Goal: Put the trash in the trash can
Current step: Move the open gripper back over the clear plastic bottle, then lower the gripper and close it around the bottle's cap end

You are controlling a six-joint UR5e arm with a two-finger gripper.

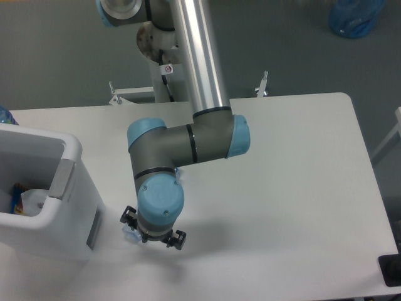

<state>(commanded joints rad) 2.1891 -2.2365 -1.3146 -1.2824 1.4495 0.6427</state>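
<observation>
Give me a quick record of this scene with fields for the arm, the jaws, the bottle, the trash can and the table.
arm: bent over the table's front left, wrist pointing down
gripper: low over the bottle, mostly hidden by the wrist; jaws open
bottle: almost fully covered by the arm, only a clear sliver shows at the gripper
trash can: white, at the table's left edge, some items already inside
table: white, bare on the right side
floor: blue bag at top right

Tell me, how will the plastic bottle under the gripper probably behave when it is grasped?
The bottle is almost hidden beneath the gripper; only a clear sliver shows. It looks thin-walled, so it probably dents when squeezed. Lying on the smooth table, it may roll sideways if nudged, and it seems light.
</observation>
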